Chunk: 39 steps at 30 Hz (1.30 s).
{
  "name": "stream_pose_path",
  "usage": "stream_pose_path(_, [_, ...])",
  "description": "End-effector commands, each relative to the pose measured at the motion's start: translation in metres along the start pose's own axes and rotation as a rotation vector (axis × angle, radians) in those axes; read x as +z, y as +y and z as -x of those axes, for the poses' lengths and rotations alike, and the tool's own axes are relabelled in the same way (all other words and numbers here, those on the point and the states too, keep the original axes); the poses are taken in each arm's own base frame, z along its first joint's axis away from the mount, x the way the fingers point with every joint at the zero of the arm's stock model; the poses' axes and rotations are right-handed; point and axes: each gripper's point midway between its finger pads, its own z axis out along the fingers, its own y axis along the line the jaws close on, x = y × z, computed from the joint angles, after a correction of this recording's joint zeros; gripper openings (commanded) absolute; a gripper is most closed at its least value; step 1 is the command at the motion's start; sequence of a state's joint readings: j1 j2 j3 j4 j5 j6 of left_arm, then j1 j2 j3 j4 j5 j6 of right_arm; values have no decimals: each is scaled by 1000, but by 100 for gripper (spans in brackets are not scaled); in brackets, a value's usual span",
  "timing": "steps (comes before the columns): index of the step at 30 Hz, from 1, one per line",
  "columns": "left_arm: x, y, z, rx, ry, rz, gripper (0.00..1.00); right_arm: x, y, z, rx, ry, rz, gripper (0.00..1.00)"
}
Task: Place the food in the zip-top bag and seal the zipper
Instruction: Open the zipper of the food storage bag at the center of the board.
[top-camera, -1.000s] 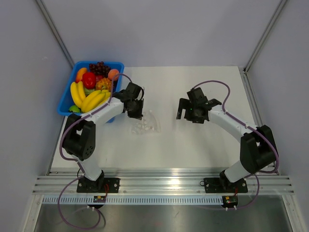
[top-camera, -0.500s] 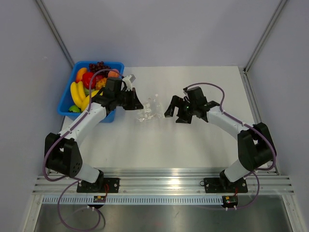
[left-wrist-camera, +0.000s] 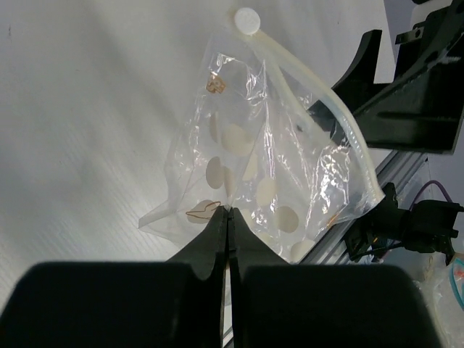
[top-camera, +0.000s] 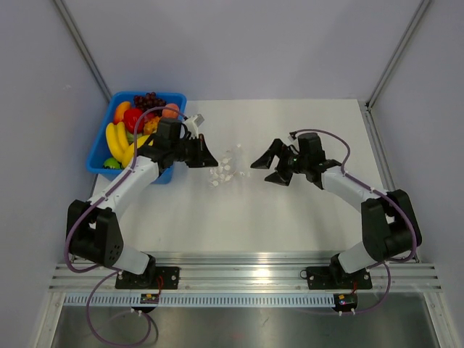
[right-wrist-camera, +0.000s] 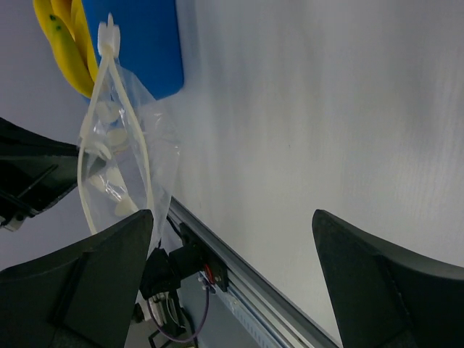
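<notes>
At the far left the food (top-camera: 170, 111), the small orange-red fruit, sat in the blue bin (top-camera: 99, 158) among the bananas (top-camera: 116, 141) and below the grapes (top-camera: 148, 99), well apart from both pincers and not yet picked up. So we judged the step in hand to be readying the pouch rather than loading it. Just right of the bin, the left gripper (top-camera: 209, 159) had its jaws pressed together on one edge of the zip-top bag (top-camera: 226, 168). In its wrist view the fingertips (left-wrist-camera: 227, 217) pinched the clear film at the near edge, and the bag stretched away from them, crinkled and dotted with pale round spots. The zipper (left-wrist-camera: 319, 94) ran along the far side as a whitish strip. Whether the bag touched the table we could not tell. Further right, the right gripper (top-camera: 272, 168) stood spread wide and held nothing, facing the bag's mouth, near it but not touching. From its wrist view the zipper's two strips bowed apart in a loop, so the mouth looked unsealed to us. The next move, we thought, called for the right pincer to close on a mouth edge without crushing the loop, so that one arm could fetch the fruit. The thin film might slip or fold shut.
</notes>
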State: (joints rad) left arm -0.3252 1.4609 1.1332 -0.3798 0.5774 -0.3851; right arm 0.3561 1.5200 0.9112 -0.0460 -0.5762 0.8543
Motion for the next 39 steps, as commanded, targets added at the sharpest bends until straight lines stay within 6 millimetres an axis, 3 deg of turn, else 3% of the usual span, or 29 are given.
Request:
stream_pose_path(1, [-14,-17,11,49,-58,-71,0,-17,11,17,34,-48,94,99])
stream_pose_path(20, [-16,-31,10,67,-42,-155,0,-4,35,10,-53,75,218,99])
stream_pose_path(26, [-16,-30,8,65,-40,-153,0,3,57,-5,-108,129,280,99])
stream_pose_path(32, [-17,-30,7,72,-38,-155,0,4,59,-13,-118,155,298,97])
stream_pose_path(36, [-18,-32,7,74,-39,-162,0,9,58,-22,-130,191,288,83])
stream_pose_path(39, [-19,-33,9,89,-49,-164,0,12,60,-27,-134,201,289,60])
